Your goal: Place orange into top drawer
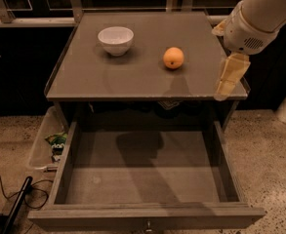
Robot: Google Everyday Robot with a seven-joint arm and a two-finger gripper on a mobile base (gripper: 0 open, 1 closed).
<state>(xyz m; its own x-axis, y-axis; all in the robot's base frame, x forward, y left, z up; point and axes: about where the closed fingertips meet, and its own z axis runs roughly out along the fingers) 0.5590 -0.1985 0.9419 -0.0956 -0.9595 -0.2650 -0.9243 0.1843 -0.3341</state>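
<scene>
The orange [173,57] sits on the grey cabinet top [132,79], right of centre. The top drawer [147,214] is pulled wide open below the top, and its flat grey bottom is bare. My gripper [224,89] hangs from the white arm [259,18] at the right edge of the cabinet top. It points down, to the right of the orange and apart from it, and it holds nothing that I can see.
A white bowl [115,39] stands on the cabinet top, left of the orange. A clear plastic bin [41,143] with small items sits on the floor left of the drawer. A black cable [15,204] lies at the lower left.
</scene>
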